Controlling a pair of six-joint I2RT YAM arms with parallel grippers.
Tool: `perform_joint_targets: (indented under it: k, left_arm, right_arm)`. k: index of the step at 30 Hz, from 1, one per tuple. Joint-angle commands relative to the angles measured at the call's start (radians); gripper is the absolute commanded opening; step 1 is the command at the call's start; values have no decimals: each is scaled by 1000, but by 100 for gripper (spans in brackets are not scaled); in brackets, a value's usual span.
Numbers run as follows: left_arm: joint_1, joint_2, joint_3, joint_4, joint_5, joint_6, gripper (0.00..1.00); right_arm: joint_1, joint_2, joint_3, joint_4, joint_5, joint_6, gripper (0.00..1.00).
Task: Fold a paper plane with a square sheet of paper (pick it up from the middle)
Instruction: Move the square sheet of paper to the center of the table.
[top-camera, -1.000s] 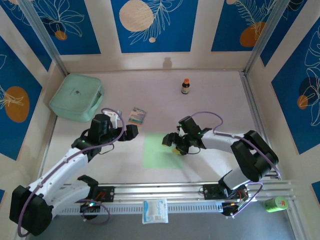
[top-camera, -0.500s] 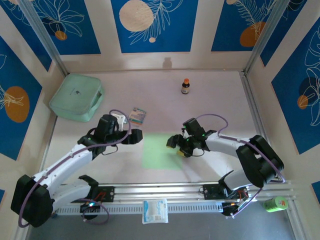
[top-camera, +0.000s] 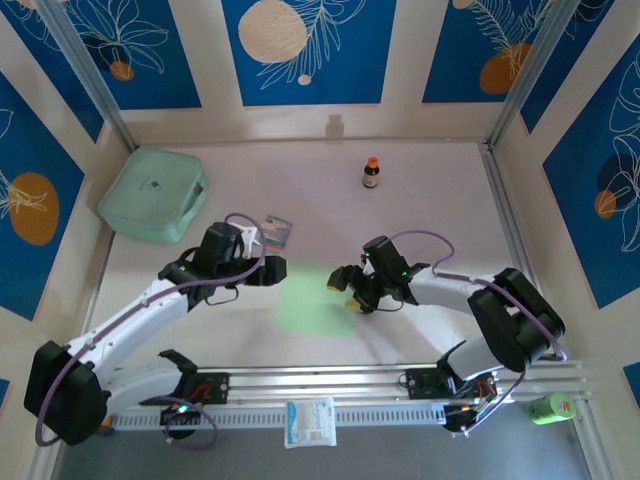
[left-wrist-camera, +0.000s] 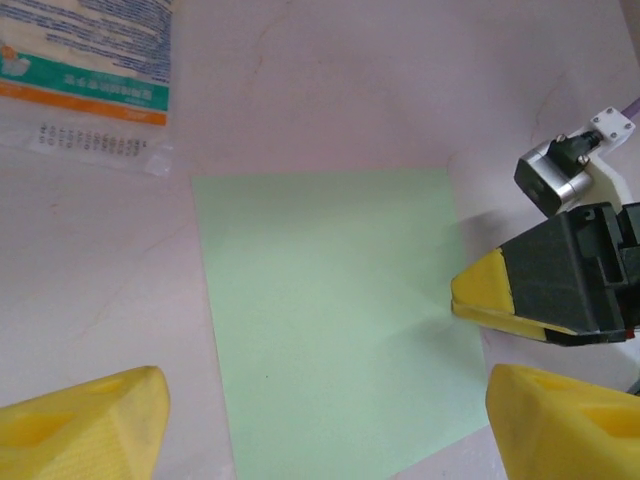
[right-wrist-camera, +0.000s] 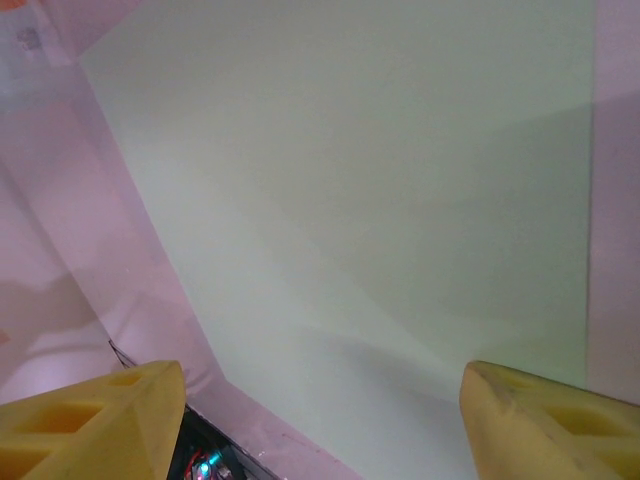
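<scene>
1 square sheet of thin, pale lime-green paper (top-camera: 313, 300) lies flat on the pale pinkish surface (top-camera: 440, 210), between the 2 arms. Left jaws hover by its far left corner, their yellow fingertips (left-wrist-camera: 85, 420) wide apart with nothing between them. Right jaws are spread too, yellow fingertips (right-wrist-camera: 90, 425) straddling the sheet from its right side. In the left wrist view 1 of them sits at that edge, though I cannot tell whether it touches. Paper this thin should be nearly weightless, limp and quick to crease. It will likely skate on the smooth surface, with no edge raised enough to get under. Best hold, I judge, is the middle: both tips pressed down, then drawn together to pinch up a ridge.
</scene>
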Motion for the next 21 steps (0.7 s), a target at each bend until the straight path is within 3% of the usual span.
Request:
perform_joint_targets:
  k: [1, 5, 12, 21]
  left_arm:
    - [-77, 67, 101, -152, -76, -24, 82]
    - [-145, 219, 233, -303, -136, -59, 83]
    - [-268, 438, 417, -403, -258, -82, 86]
    - [-340, 705, 646, -537, -295, -122, 86]
  right_arm:
    - [-30, -105, -5, -82, 40, -30, 75]
    - [-124, -218, -26, -186, 44, -93, 76]
    - [-320, -368, -79, -339, -18, -200, 79]
    - [-387, -446, -133, -368, -57, -239, 83]
